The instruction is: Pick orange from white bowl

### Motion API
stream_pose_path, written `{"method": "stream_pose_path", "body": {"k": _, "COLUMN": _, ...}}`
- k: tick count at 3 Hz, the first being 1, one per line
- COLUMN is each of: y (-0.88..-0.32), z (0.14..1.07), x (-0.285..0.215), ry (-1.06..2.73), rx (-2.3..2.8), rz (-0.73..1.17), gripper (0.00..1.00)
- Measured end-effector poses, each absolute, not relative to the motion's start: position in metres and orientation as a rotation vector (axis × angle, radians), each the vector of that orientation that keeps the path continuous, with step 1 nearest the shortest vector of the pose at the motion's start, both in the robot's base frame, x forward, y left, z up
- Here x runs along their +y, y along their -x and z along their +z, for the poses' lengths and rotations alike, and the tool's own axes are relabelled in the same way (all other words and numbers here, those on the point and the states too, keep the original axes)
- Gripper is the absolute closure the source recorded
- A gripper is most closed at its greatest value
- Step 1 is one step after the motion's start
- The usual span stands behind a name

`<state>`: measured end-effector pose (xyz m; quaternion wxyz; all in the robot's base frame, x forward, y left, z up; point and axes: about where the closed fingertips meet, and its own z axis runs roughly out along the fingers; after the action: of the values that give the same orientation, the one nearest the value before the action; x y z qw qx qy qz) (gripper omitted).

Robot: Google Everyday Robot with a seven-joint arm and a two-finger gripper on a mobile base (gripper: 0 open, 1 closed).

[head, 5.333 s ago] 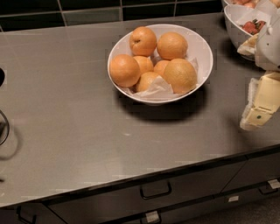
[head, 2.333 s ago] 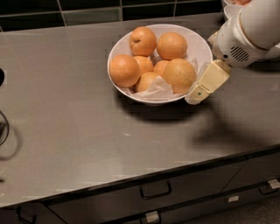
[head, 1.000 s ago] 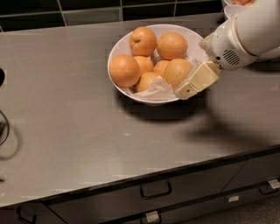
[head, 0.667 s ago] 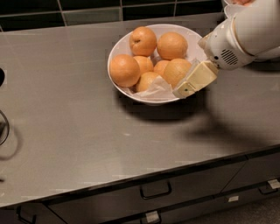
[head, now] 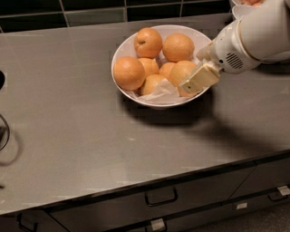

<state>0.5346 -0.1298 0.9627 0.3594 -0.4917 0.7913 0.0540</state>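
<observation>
The white bowl point(head: 121, 49) stands on the grey counter at the back centre, lined with crumpled white paper point(head: 159, 94) and holding several oranges. The orange point(head: 180, 71), the largest and palest, lies at the bowl's front right. My gripper point(head: 188, 85) reaches in from the right over the bowl's rim and lies against the right side of this orange, covering part of it. The white arm point(head: 253, 36) stretches away to the upper right. The orange rests in the bowl among the others.
A smaller orange with a stem dimple point(head: 147, 42) sits at the bowl's back. A second white bowl point(head: 239, 6) shows at the top right, mostly behind the arm. Dark tiles point(head: 90, 9) back the counter; drawers point(head: 159, 197) run below its front edge. A dark ring point(head: 3, 132) is at the left edge.
My gripper came in from the counter's right side to the bowl, then edged left over the rim onto the large orange. The oranges and the bowl have not moved.
</observation>
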Motion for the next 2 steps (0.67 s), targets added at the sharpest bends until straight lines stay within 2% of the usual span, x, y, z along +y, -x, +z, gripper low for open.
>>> {"method": "stream_pose_path", "body": {"k": 1, "y": -0.5380, "z": 0.9594, "x": -0.1294, "ry": 1.247, "rx": 2.041, "rz": 0.127, "gripper": 0.41}}
{"method": "stream_pose_path", "body": {"k": 2, "y": -0.5417, "z": 0.9560, "x": -0.1281, "ry": 1.238, "rx": 2.041, "rz": 0.107, "gripper": 0.41}}
